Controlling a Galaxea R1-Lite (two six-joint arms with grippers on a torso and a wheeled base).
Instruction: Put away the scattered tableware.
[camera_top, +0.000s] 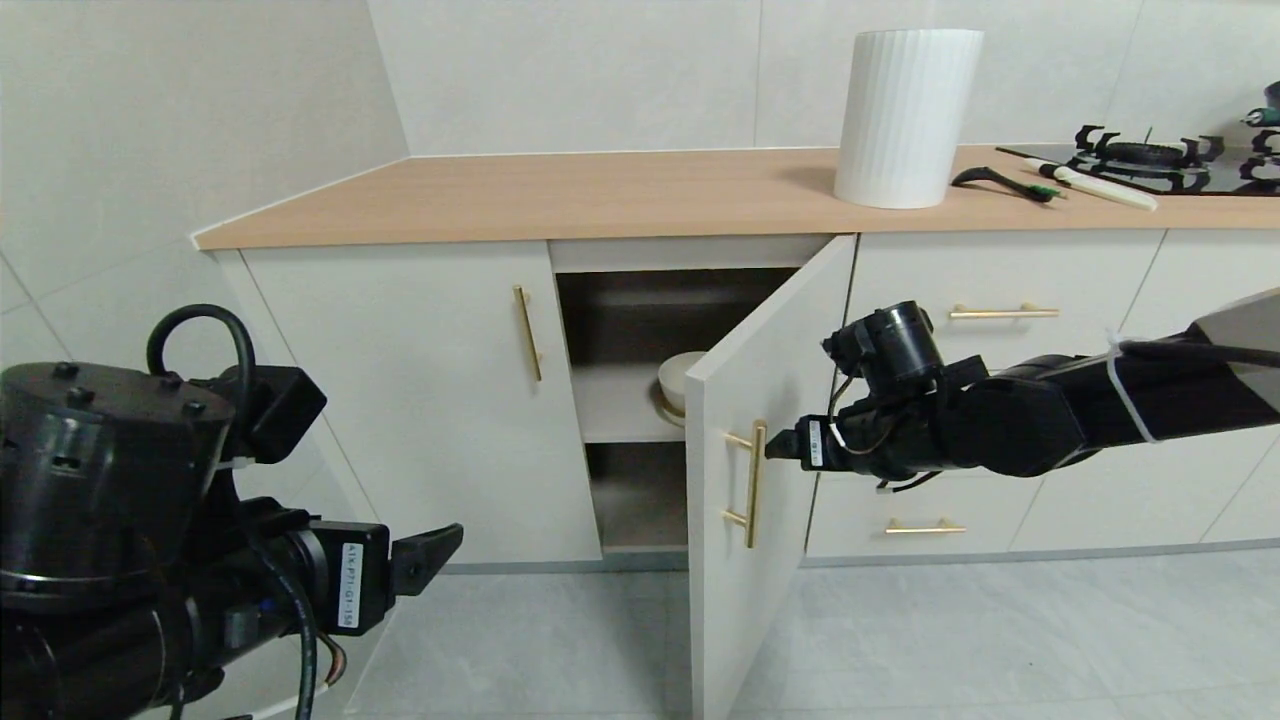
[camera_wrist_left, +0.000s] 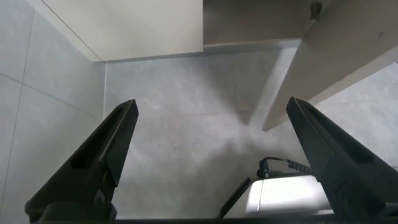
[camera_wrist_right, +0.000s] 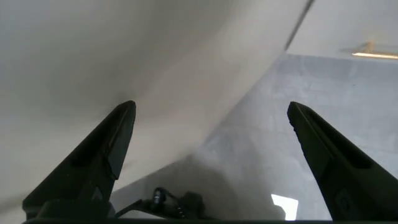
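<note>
**Task item.** One off-white ceramic bowl (camera_top: 680, 385) is seen on the middle shelf of the open cupboard, partly hidden behind the white cupboard door (camera_top: 760, 560). Whether a plate lies beneath it cannot be told. Two utensils are noted on the wooden worktop (camera_top: 560, 195), well apart from the cupboard opening: a black ladle (camera_top: 1000, 182) and a white-handled knife (camera_top: 1095, 188), lying just beside each other.

**Step in hand.** The bowl is judged to be stowed and the door is being dealt with. The right gripper (camera_top: 780, 446) is held just beside the door's brass bar handle (camera_top: 752, 483); its fingers are spread wide and nothing is grasped. The left gripper (camera_wrist_left: 211, 106) hangs low over the floor tiles, likewise released and empty.

**Next move.** If the door is to be shut, the fingers must be closed on the handle or pressed flat against the panel. The two utensils are judged to be outstanding.

**Count.** One bowl, two utensils, one tall white ribbed container (camera_top: 905, 115), four brass handles and two grippers are recorded.
</note>
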